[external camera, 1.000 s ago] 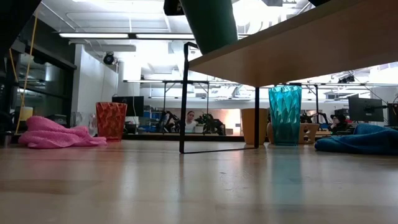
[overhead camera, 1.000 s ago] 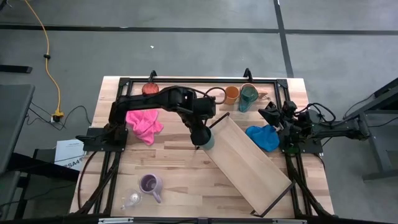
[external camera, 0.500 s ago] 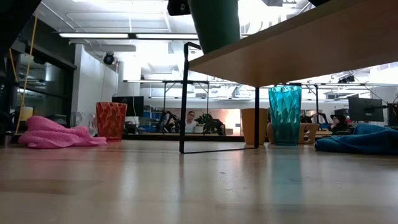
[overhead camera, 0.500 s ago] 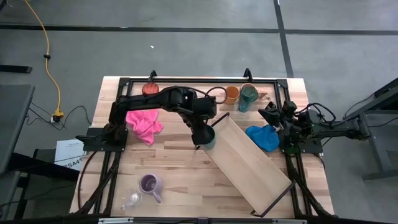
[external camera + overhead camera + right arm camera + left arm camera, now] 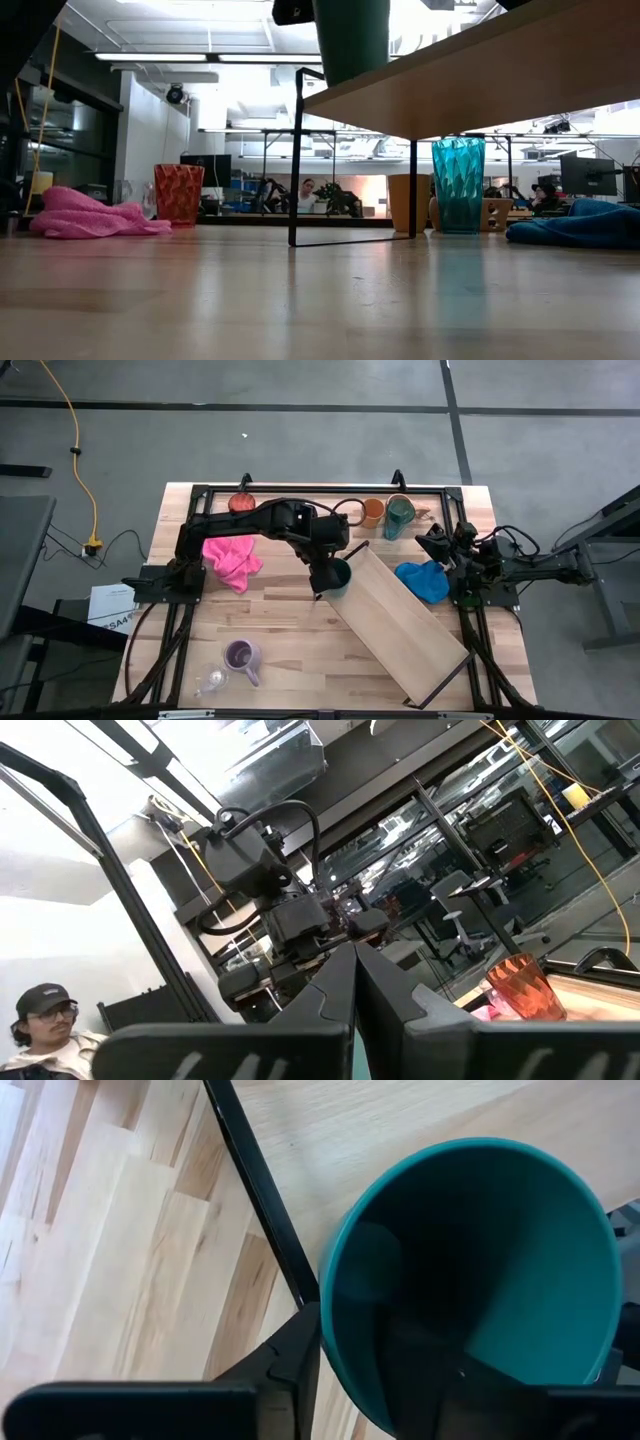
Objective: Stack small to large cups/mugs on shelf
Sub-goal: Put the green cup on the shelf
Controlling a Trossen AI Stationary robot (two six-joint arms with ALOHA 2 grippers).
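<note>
The shelf (image 5: 405, 622), a long light-wood board on a thin black frame, lies slantwise on the table's right half. A green cup (image 5: 337, 576) stands upright, mouth up, on the shelf's far-left end (image 5: 350, 40). My left gripper (image 5: 323, 574) hangs over it, open, with the cup's wall between its fingers. An orange mug (image 5: 372, 512), a teal tumbler (image 5: 398, 517) and a red cup (image 5: 240, 502) stand along the far edge. A purple mug (image 5: 240, 655) and a clear glass (image 5: 212, 680) stand near left. My right gripper (image 5: 353, 982) is shut and folded back at the right edge. My left gripper straddles the green cup's wall at the rim, one finger outside (image 5: 298, 1355) and one inside (image 5: 420, 1365). The fingers come steeply from above. The outer finger lies against the wall (image 5: 335, 1330); a gap shows at the inner one. The cup stands upright on the shelf.
A pink cloth (image 5: 232, 560) lies left of the shelf, and a blue cloth (image 5: 423, 580) lies between the shelf and the right arm. Bare tabletop (image 5: 290, 630) stretches toward the near edge, left of the shelf. A person shows in the room behind.
The green cup has tipped from a lean to upright at the shelf's far-left end, and its mouth now faces up. My left gripper has stayed over it.
</note>
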